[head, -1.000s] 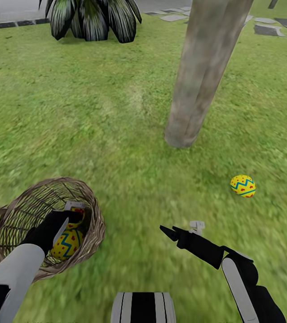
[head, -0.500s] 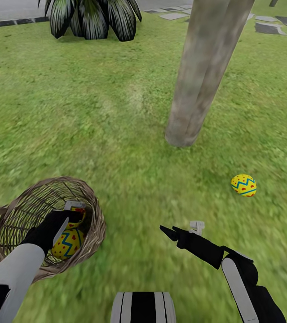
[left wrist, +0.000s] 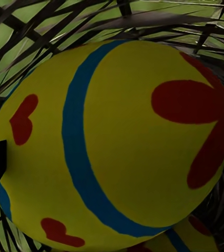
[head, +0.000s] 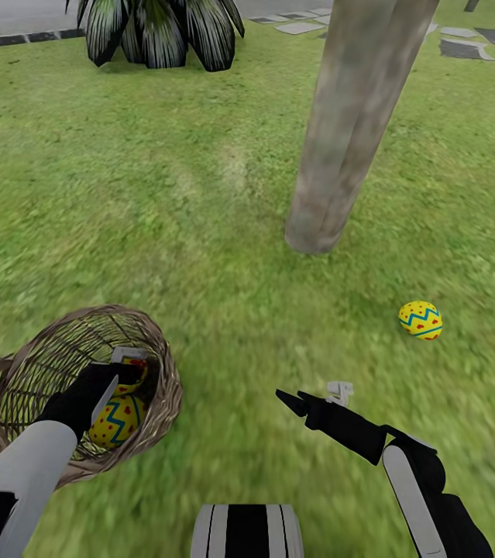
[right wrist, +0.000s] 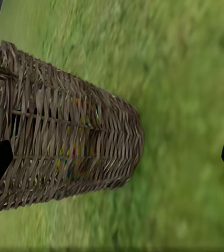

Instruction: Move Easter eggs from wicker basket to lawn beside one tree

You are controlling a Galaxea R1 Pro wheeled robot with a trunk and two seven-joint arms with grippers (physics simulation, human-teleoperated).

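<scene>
Left hand point(head: 127, 370): inside tan woven wicker basket point(head: 22, 372), at a yellow, red-flowered, blue-banded egg point(head: 115, 421); grip indeterminate. Right hand point(head: 309, 397): empty, fingers spread, over green lawn point(head: 162, 194). One matching egg point(head: 421, 320) placed near grey-brown tree trunk point(head: 348, 132); two apparently remain in basket.

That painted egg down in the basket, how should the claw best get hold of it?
Probably from above, through the open mouth of the wicker basket, where the left claw is reaching. The Easter egg is smooth and rounded, so closing across its widest middle looks safest; nearer an end it could squirt out. The woven walls block any sideways approach.
</scene>
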